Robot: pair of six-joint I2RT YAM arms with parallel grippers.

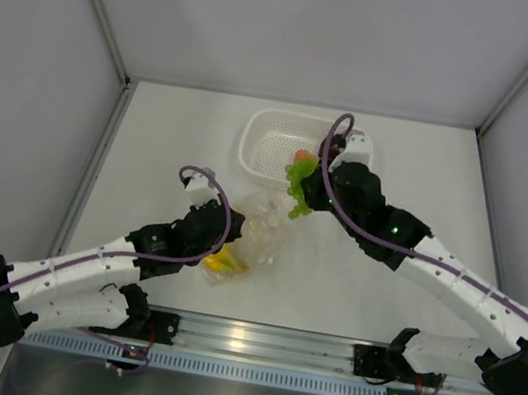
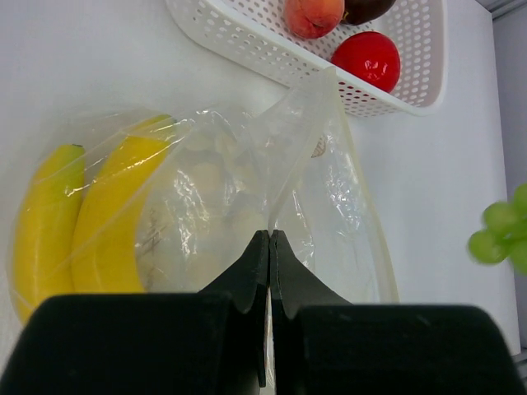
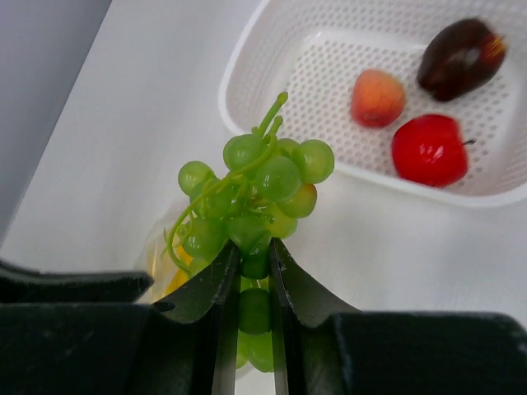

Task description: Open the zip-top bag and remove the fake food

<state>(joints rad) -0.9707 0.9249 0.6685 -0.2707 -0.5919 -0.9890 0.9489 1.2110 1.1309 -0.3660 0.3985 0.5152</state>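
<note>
The clear zip-top bag [image 2: 329, 189] lies on the table with the yellow banana bunch [image 2: 90, 222] still inside it. My left gripper [image 2: 270, 234] is shut on a raised fold of the bag's plastic; from above it [image 1: 235, 238] sits at the bag's [image 1: 264, 228] left side. My right gripper [image 3: 254, 247] is shut on a green grape-like bunch [image 3: 263, 185], held in the air between the bag and the basket [image 1: 298, 185]. An orange-peach fruit [image 3: 377, 97], a red apple [image 3: 429, 150] and a dark maroon fruit [image 3: 459, 58] lie in the basket.
The white perforated basket [image 1: 257, 146] stands at the back centre of the table, just beyond the bag. Enclosure walls close in the left, right and back. Both arm bases sit on the rail along the near edge.
</note>
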